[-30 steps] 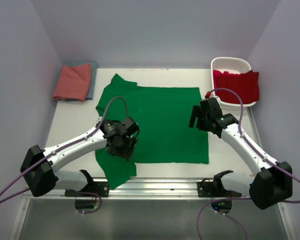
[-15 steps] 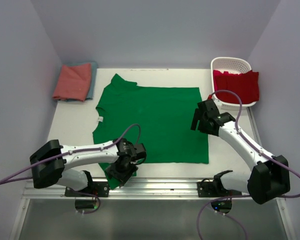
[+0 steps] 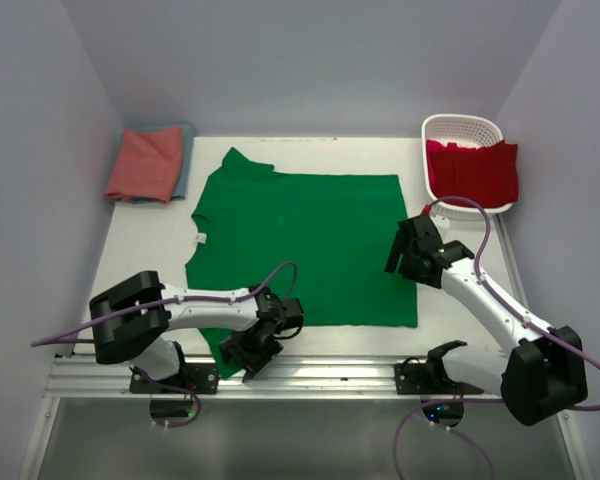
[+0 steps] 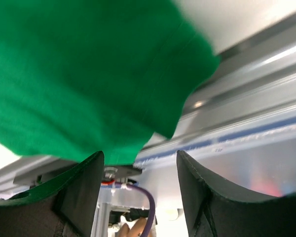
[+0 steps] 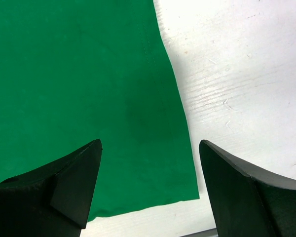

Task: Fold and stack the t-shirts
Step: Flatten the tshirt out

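At the near-left table edge, left claw sits low by the near sleeve of the green t-shirt. Jaws wide apart, nothing held. Wrist view: sleeve hem hangs just above the gap, aluminium rail behind it. Can't tell whether a fingertip touches cloth.

Right claw hovers over the near-right hem corner. Jaws spread wide too, empty. Corner lies flat on the white table and shows in the gap between the fingers.

Shirt: spread flat mid-table, collar left, hem right. Far sleeve lies out flat, near sleeve spills toward the rail. No fold in it, so I judge we're at the start of the first fold.

Handling guess: light, limp knit, no stiffness. It will drape and drag rather than move as a sheet, and a one-point lift will bunch it. Take it by the edges: left on the sleeve hem or shoulder seam, right on the hem corner. Pinch low against the table and lift both together.

Elsewhere: salmon-pink t-shirt lies folded on the teal-blue t-shirt at far left, well apart. Red t-shirt is draped in the white basket at far right.
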Robot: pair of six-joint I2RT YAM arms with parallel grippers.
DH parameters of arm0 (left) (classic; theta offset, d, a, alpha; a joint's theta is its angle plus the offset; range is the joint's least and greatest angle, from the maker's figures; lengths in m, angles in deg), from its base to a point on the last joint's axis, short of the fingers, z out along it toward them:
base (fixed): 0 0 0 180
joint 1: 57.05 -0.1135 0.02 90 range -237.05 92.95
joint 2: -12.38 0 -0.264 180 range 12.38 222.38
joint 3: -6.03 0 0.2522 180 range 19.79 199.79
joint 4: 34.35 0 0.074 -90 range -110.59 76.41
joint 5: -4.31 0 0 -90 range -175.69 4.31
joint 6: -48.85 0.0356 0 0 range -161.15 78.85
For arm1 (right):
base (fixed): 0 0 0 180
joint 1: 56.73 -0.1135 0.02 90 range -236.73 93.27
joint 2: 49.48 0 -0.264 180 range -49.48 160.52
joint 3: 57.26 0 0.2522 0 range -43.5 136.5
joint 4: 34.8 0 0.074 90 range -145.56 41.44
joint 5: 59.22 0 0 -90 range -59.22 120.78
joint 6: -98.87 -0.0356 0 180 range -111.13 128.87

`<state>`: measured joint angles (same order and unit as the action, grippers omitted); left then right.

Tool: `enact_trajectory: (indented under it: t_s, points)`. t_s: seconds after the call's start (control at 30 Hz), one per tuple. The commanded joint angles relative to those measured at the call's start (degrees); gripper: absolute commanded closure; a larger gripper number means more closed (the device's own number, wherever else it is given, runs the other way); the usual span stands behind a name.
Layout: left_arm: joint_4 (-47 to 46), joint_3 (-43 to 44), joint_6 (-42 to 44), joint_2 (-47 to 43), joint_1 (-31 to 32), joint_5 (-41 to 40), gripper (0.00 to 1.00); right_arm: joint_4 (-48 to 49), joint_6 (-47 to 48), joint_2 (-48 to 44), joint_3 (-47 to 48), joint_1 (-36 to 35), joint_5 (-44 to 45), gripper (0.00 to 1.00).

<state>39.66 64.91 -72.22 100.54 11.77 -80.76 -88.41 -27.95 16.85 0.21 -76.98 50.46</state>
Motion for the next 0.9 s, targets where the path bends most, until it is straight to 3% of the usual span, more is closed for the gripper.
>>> enact_trajectory:
  t_s: [0.0, 0.17, 0.27, 0.3, 0.4, 0.5, 0.77, 0.87]
  points:
    - [-5.3, 0.8, 3.7, 1.7, 0.4, 2.1, 0.36, 0.7, -0.6, -2.4, 0.9, -0.1, 1.6, 0.17]
    - [-8.9, -0.3, 6.3, 5.7, 0.2, 3.5, 0.37, 1.0, -0.5, -2.6, 0.0, -0.1, 2.3, 0.21]
    - [-10.6, -0.6, 7.2, 7.5, -0.1, 4.5, 0.44, 0.1, -1.1, -1.6, 0.1, -0.2, 2.4, 0.24]
    - [-10.8, -0.7, 7.3, 7.8, -0.2, 4.8, 0.53, -0.1, -1.1, -1.2, 0.0, -0.1, 2.3, 0.25]
    - [-11.4, -1.2, 7.3, 8.1, -0.3, 5.6, 0.80, -0.7, -1.8, -2.0, -1.4, -0.1, 0.4, 0.42]
    - [-11.1, -1.4, 6.6, 7.5, -0.3, 5.4, 0.91, -2.1, -2.7, -3.1, -3.1, -0.1, -0.2, 0.45]
    - [-2.4, 4.3, 2.9, 2.1, -0.1, 0.6, 0.98, -6.5, -5.5, -5.3, -4.8, -0.3, -0.8, 0.46]
    - [1.1, 7.2, 1.5, -0.7, -0.1, -2.1, 0.98, -8.9, -8.7, -1.8, -4.9, -0.4, -0.5, 0.37]
